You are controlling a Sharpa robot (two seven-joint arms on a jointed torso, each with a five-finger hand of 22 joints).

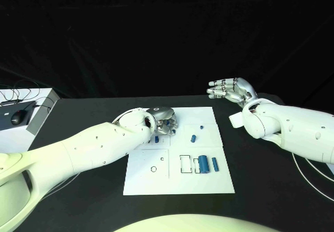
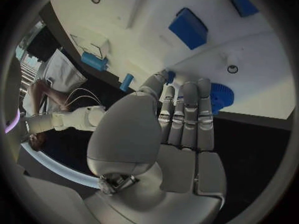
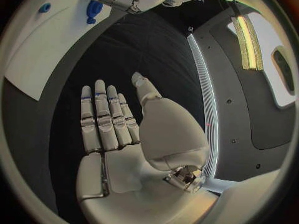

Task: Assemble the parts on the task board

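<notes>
Our left robot hand [image 1: 162, 121] pinches a blue gear [image 2: 219, 97] over the task board [image 1: 209, 184]; we lower it with the hand tilted. Our right robot hand [image 1: 229, 90] hangs open, well apart.

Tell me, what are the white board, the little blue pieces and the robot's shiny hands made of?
The task board looks like matte white plastic or coated sheet: flat, thin, no glare. The blue parts look like moulded or printed plastic, evenly coloured and dull. The left hand and right hand look like brushed metal, silver with soft highlights, though metallic-painted plastic is possible.
</notes>
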